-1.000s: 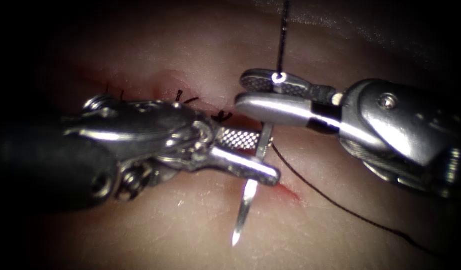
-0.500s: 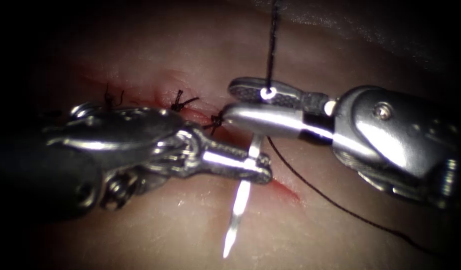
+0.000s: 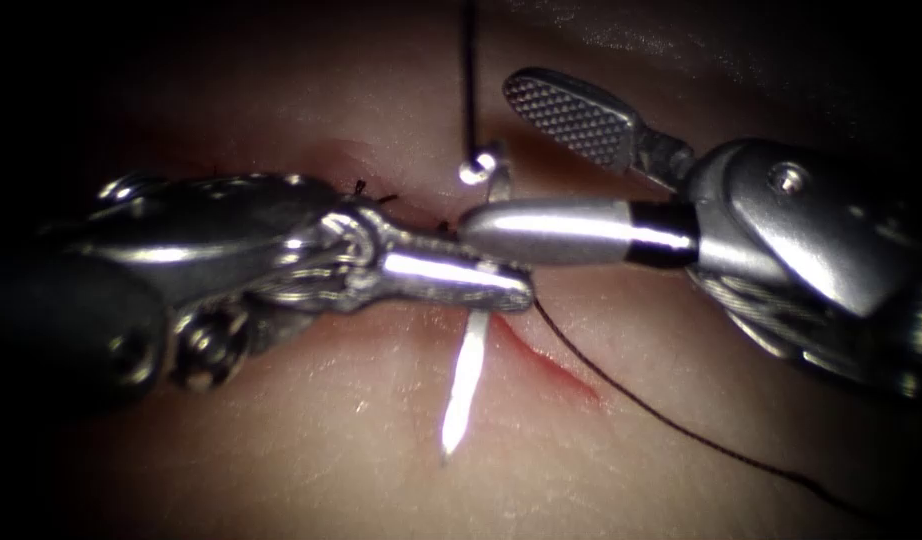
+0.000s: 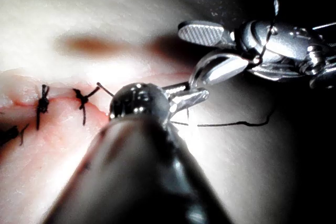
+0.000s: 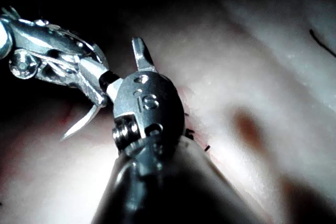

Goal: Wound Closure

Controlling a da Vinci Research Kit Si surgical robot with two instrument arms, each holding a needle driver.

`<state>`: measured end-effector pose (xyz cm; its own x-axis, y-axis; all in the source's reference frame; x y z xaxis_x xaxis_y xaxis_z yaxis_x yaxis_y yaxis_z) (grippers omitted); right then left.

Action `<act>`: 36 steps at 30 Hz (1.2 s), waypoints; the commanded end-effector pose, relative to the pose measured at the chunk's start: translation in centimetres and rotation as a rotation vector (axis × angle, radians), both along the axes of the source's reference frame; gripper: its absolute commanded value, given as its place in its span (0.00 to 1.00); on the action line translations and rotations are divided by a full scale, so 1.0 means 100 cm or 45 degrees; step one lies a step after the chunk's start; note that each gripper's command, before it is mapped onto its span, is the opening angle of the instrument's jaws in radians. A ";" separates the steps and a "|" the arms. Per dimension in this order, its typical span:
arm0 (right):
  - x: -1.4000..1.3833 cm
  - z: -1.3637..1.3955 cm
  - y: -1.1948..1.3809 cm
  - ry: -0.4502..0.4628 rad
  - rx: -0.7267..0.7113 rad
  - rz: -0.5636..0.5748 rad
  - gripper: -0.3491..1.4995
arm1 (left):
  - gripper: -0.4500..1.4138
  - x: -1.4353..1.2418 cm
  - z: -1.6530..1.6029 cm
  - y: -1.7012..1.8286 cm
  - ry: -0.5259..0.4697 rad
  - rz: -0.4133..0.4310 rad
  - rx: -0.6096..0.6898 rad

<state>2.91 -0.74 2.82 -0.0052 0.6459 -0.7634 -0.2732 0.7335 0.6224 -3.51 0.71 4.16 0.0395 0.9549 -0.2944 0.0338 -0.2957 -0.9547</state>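
Tissue: the pork slab [image 3: 311,440] carries everything; its cut [image 3: 556,370] runs across the middle, with red fluid in the open stretch toward the right edge.
Left tool: the left tool [image 3: 451,282] reaches in from the left edge of the tissue, jaws closed on the needle around mid-curve.
Right tool: the right tool [image 3: 521,165] comes from the right edge with its 2 jaws spread wide and gripping nothing; 1 second ago they were clamped near the needle's tail.
Needle: the needle [image 3: 464,385] is out of the tissue, its point hanging over the near surface just left of the open stretch, its tail rising beside the right tool's lower jaw.
Thread: the thread [image 3: 681,425] runs from under the jaws toward the near right corner of the tissue; another strand climbs from the needle's tail to the far edge.
Stitches: at least 3 knots [image 4: 81,100] sit along the closed part of the cut behind the left tool.
Risk: with only 1 grip, I judge the needle could swivel in the jaws if the taut upper strand tugs its tail; the open jaw could also snag that strand.
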 end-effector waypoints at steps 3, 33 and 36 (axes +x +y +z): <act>0.0008 -0.0001 0.0000 -0.014 0.001 0.000 0.58 | 0.00 -0.0006 0.0007 -0.0001 0.011 -0.020 -0.022; 0.0019 -0.0019 -0.0003 -0.236 -0.328 -0.079 0.02 | 0.00 -0.0015 0.0012 -0.0012 0.053 0.021 -0.036; 0.0012 -0.0021 -0.0005 -0.240 -0.336 -0.081 0.00 | 0.00 -0.0015 0.0011 -0.0013 0.050 0.025 -0.036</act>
<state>2.97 -0.81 2.59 0.1906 0.4178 -0.8883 -0.3164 0.8827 0.3473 -3.61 0.60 4.22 0.0096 0.9466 -0.3222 0.0011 -0.3222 -0.9467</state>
